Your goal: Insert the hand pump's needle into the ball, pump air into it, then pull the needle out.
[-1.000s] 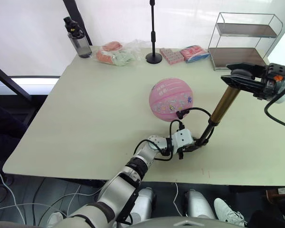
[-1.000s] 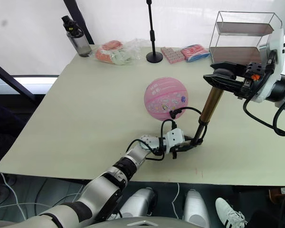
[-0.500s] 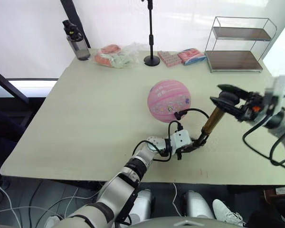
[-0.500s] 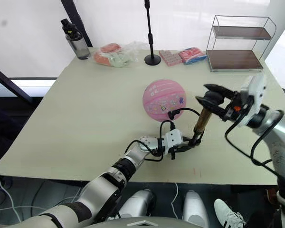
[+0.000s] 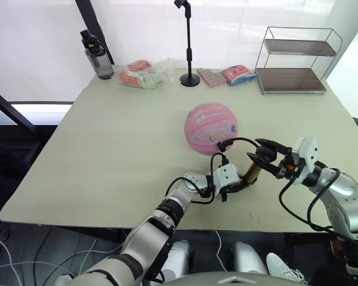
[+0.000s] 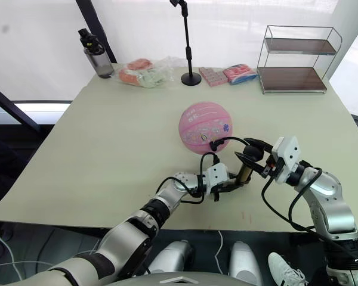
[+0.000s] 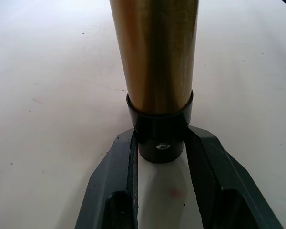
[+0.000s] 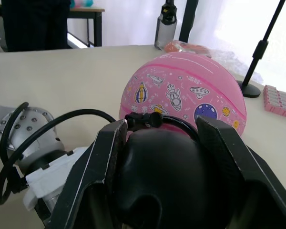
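Observation:
The pink ball (image 5: pixel 212 128) rests mid-table. Just in front of it stands the hand pump (image 5: pixel 251 173), tilted, with little of its gold cylinder (image 7: pixel 155 47) showing. My left gripper (image 7: pixel 160 143) is shut on the pump's black bottom cap (image 7: pixel 160 136), low at the table. My right gripper (image 5: pixel 264 154) is shut on the black T-handle (image 8: pixel 162 181), which sits low, close to the cylinder's top. A thin black hose (image 5: pixel 241 140) loops from the pump to a black fitting (image 5: pixel 222 145) that touches the ball's near side. The needle's metal pin is hidden there.
Along the far edge stand a water bottle (image 5: pixel 99 56), a clear bag of pink and green items (image 5: pixel 146 71), a black stand (image 5: pixel 190 77), two pink packs (image 5: pixel 213 76) and a wire shelf (image 5: pixel 293 59). The table's front edge (image 5: pixel 227 225) lies close below the pump.
My right gripper has come down and toward the ball with the handle, so the pump has closed up from long to short. The left gripper still holds the base. The camera has shifted slightly.

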